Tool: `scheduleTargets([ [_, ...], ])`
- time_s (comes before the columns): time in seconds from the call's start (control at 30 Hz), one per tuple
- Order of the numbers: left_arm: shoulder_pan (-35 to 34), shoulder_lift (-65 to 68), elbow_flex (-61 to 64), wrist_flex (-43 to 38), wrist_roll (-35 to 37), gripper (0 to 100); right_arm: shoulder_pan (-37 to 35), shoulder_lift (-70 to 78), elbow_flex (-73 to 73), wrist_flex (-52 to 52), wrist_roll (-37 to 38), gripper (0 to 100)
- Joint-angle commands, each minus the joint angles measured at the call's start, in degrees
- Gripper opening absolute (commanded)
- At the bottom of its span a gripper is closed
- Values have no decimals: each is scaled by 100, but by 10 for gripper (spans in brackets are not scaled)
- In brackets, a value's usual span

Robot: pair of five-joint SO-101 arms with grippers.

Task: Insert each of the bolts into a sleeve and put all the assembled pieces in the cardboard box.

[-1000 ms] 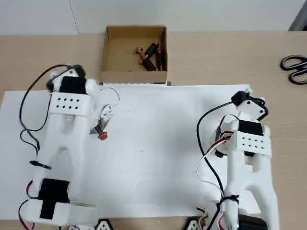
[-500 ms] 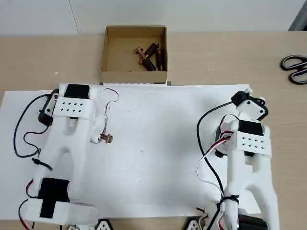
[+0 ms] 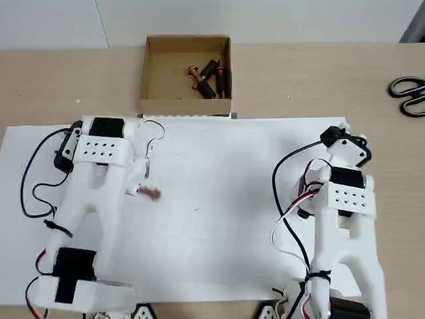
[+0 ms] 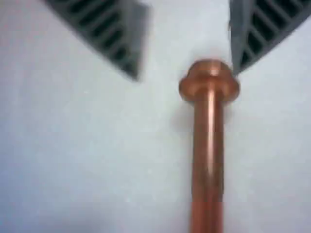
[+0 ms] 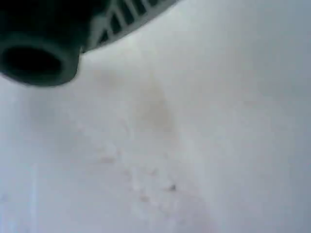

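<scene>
Looking down the left claw point(image 4: 185, 70), I find its jaws spread wide with nothing held between them. The bolt point(image 4: 209, 145) lies flat on the white sheet point(image 3: 219, 226), in the left half of the bench point(image 3: 299, 73) and well short of the cardboard box point(image 3: 159, 76) at the far edge.

What matters for my next move is that the bolt is not centred in the gap. Its flanged head sits right at the tip of one jaw, touching it or just beside it; I cannot tell which. The other jaw stands well clear. The long axis runs back from the tips, roughly in line with the claw's own reach rather than across the opening. The head points toward the tips and the shank points away from them. From the high view I cannot tell which end is the head.

I judge that a sideways shift is needed before closing, or the near jaw will only nudge the head.

The left arm is much the nearer. The right claw point(image 5: 92, 29) is over the right side of the sheet, well apart, with a dark tube point(image 5: 34, 58) at it, probably a sleeve. I cannot tell whether that claw is clamped on it.
</scene>
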State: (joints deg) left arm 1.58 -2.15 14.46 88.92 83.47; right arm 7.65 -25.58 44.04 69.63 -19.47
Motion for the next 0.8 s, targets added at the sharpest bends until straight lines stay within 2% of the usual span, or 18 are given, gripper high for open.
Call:
scheduleTargets([
  [0.0, 79, -53, -22, -26, 9, 235, 31, -233, -53, 48, 26, 2],
  [0.2, 387, -114, -57, -18, -9, 271, 31, -233, -53, 48, 26, 2],
  [0.27, 369, -114, -57, 0, -422, 271, 31, -233, -53, 48, 26, 2],
  [0.43, -88, -114, -207, 519, -2954, 271, 40, -233, -53, 48, 26, 2],
  [0.57, -712, -62, -418, 826, -5732, 268, 40, -233, -53, 48, 26, 2],
  [0.77, -958, -105, -681, 1073, -8624, 268, 40, -233, -53, 48, 26, 2],
])
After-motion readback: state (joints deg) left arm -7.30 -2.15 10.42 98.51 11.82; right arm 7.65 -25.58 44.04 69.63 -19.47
